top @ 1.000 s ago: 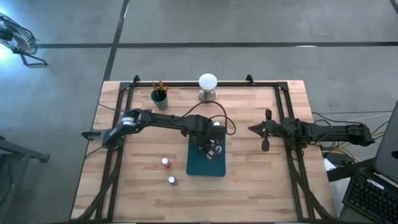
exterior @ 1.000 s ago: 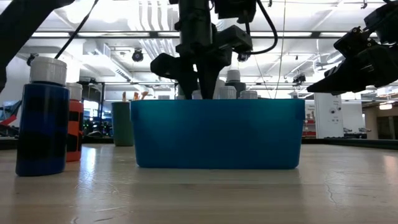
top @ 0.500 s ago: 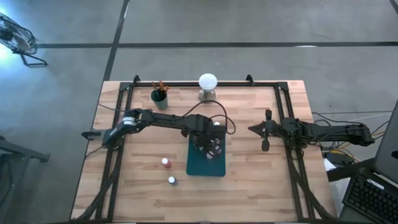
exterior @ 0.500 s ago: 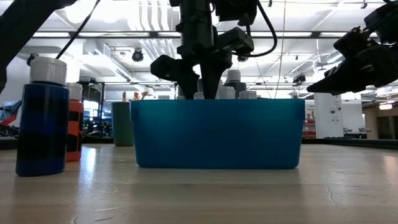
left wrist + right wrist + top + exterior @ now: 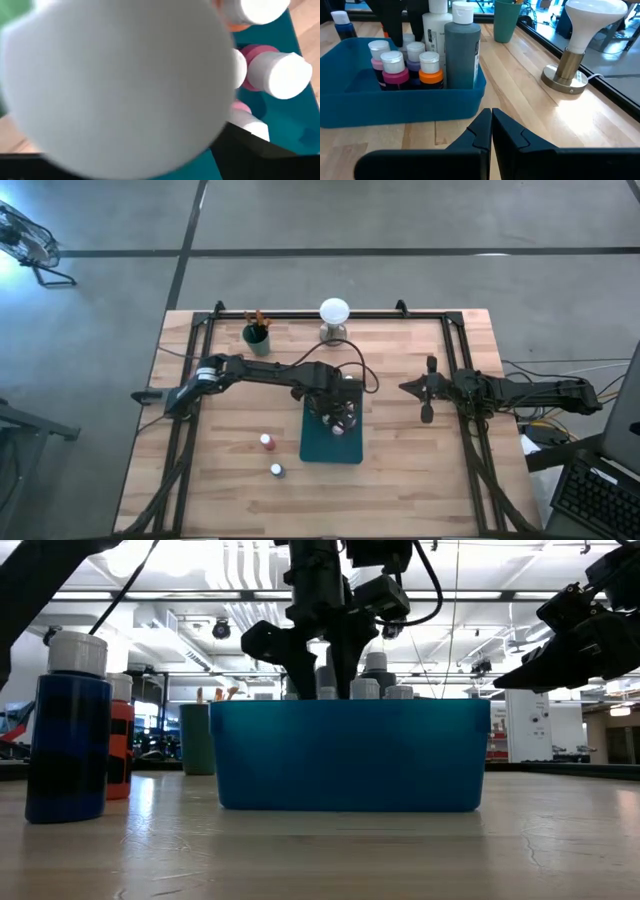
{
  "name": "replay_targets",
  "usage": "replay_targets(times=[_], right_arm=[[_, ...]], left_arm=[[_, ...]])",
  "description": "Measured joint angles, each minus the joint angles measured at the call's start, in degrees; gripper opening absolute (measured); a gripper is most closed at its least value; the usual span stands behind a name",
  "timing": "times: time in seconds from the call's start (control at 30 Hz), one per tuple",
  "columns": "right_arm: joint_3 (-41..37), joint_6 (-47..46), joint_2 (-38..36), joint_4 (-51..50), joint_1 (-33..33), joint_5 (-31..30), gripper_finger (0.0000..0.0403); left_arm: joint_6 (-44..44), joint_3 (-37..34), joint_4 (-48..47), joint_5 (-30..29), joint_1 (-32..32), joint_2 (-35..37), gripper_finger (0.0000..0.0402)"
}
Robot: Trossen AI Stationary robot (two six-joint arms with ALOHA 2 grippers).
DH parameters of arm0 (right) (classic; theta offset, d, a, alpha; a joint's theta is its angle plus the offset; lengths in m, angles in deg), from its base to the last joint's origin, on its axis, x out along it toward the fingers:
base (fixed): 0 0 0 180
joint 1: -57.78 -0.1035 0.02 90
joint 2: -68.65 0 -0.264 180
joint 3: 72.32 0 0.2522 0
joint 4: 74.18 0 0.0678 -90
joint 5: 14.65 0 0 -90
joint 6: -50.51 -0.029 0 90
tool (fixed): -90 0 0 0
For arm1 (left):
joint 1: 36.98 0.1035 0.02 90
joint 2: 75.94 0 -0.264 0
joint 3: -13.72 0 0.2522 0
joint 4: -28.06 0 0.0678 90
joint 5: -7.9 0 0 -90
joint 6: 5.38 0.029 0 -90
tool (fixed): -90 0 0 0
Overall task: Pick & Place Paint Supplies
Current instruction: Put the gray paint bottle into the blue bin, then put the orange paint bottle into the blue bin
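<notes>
My left gripper [image 5: 339,416] is over the teal tray [image 5: 325,450], pointing down, open. Its fingers [image 5: 300,662] stand on either side of a white-capped bottle [image 5: 115,80], whose cap fills the left wrist view. The tray [image 5: 395,110] holds several white-capped bottles standing upright: pink [image 5: 395,70], orange [image 5: 430,70], a tall grey one [image 5: 462,50] and a white one [image 5: 437,25]. A red bottle [image 5: 267,442] and a blue bottle [image 5: 276,470] stand on the table left of the tray. My right gripper [image 5: 491,117] is shut and hovers right of the tray. My left gripper has its fingers around the white-capped bottle from above. I cannot tell whether they touch it, since the cap hides the place in the left wrist view.
A green cup [image 5: 257,337] with brushes stands near the far edge. A white ball on a metal base [image 5: 334,318] stands beside it, toward the middle. Black rails run along the table's left, right and far sides. Bare wood lies between the tray and my right gripper [image 5: 405,388].
My left gripper has risen a little above the tray, and its fingers have spread apart from each other. The bottles in the tray and the two on the table have stayed where they were.
</notes>
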Motion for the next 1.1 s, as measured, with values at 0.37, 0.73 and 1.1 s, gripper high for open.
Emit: replay_targets(times=[0.37,0.73,1.1], right_arm=[[0.00,0.45,0.00,0.00,0.00,0.00,0.0008],[0.01,0.45,0.00,-0.02,-0.01,0.01,0.0008],[0.01,-0.04,0.00,-0.01,-0.01,0.01,0.0008]], left_arm=[[-1.97,2.86,-3.83,-1.84,-1.06,1.14,0.0210],[-4.08,9.53,-7.74,-10.25,-4.73,1.20,0.0209],[-3.91,9.20,-8.54,-11.15,-5.12,1.20,0.0209]])
